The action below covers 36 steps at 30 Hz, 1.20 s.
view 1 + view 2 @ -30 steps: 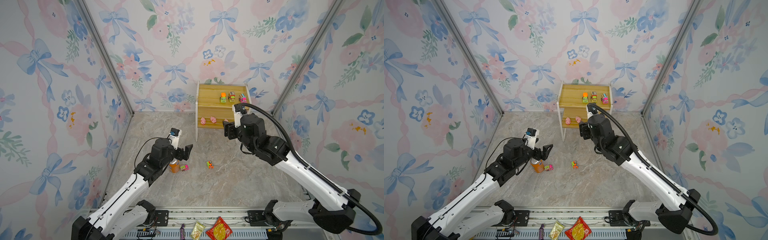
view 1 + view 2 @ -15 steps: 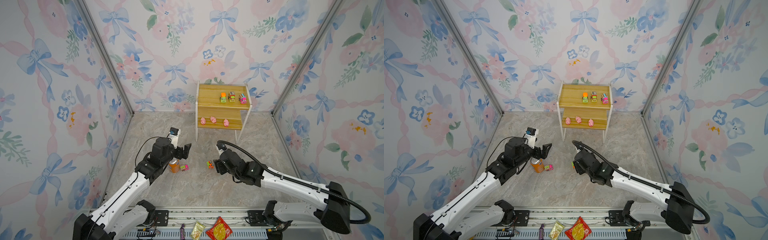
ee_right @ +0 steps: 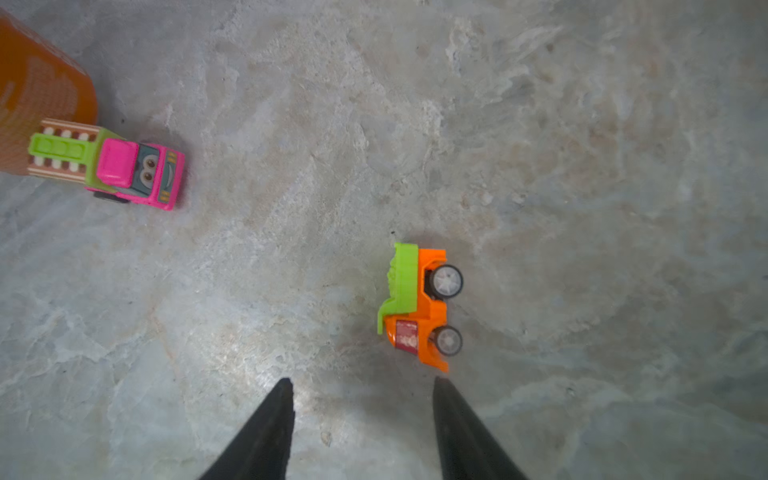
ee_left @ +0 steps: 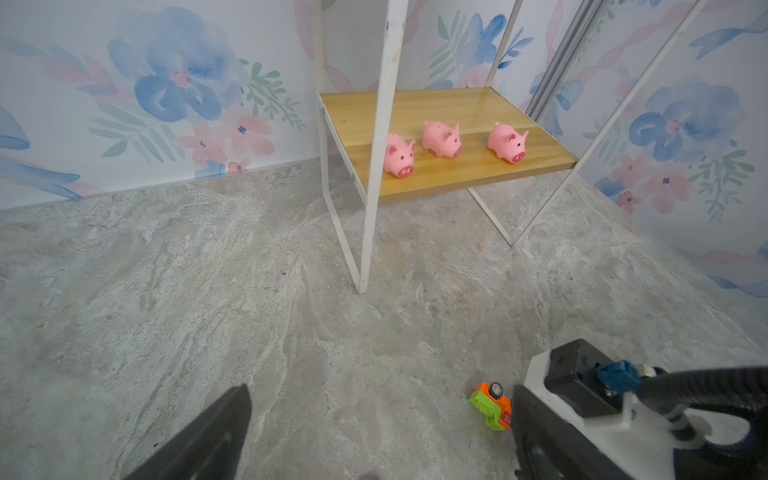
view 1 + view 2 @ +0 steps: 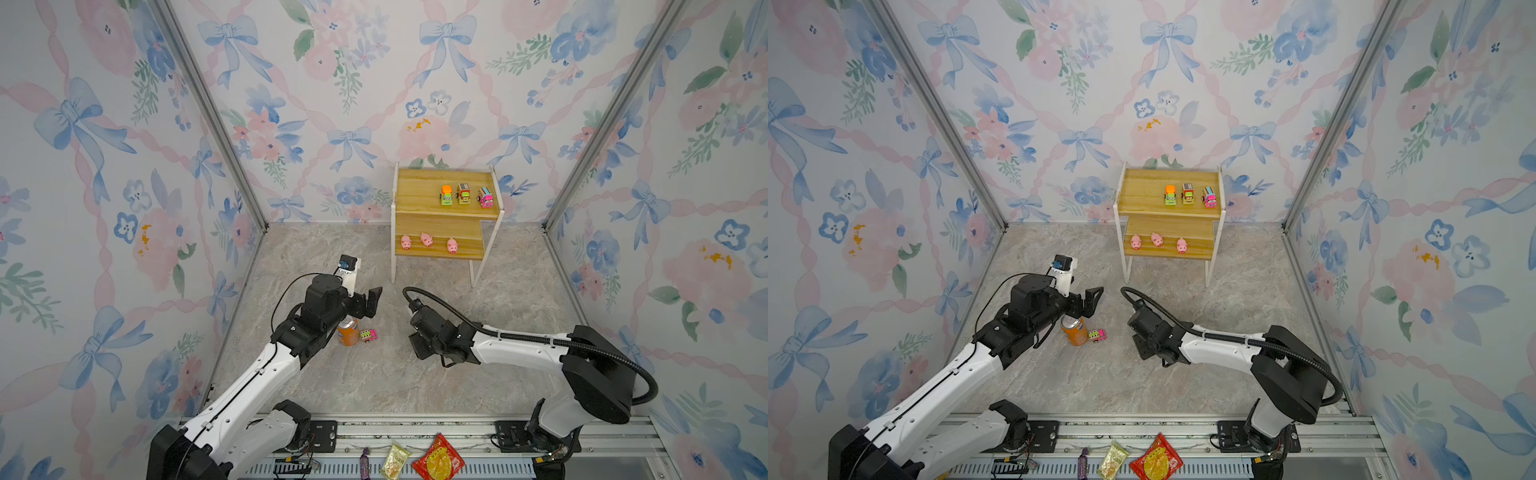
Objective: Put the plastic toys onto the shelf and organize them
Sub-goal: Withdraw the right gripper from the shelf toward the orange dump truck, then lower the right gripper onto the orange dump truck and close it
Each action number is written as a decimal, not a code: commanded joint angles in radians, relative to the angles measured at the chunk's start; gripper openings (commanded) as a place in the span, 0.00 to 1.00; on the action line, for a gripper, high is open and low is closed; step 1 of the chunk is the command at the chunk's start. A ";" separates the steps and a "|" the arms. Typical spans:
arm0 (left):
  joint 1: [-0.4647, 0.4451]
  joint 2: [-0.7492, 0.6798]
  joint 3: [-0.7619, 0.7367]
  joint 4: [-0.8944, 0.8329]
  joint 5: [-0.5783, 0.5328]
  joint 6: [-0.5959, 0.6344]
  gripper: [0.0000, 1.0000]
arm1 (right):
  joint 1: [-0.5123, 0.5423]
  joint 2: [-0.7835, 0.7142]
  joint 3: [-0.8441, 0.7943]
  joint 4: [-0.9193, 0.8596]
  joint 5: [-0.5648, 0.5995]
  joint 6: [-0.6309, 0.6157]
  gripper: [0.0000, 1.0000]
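The shelf (image 5: 419, 187) stands at the back wall, with three trucks (image 5: 463, 193) on its upper board and three pink pigs (image 5: 427, 239) on the lower one (image 4: 457, 170). A pink-and-green truck (image 5: 368, 335) (image 3: 124, 166) stands on the floor against the orange can. An orange-and-green truck (image 3: 419, 303) (image 4: 490, 405) lies on its side; in both top views the right arm hides it. My right gripper (image 3: 361, 382) (image 5: 420, 348) points down, open and empty, its fingertips just short of that truck. My left gripper (image 5: 368, 305) (image 4: 374, 453) hovers open and empty above the can.
The orange soda can (image 5: 348, 332) (image 5: 1074, 332) stands upright under my left wrist. Snack packets (image 5: 438, 461) lie on the front rail. The shelf's white legs (image 4: 370, 232) reach the stone floor. Flowered walls close the back and both sides.
My right arm has swung from the shelf down to the floor by the orange truck, its jaws narrowing. A third pig now shows on the lower board. The left arm has barely moved.
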 commanded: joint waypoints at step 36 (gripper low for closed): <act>0.009 0.010 0.014 -0.005 0.024 -0.021 0.98 | -0.077 0.115 0.169 -0.057 0.124 -0.276 0.52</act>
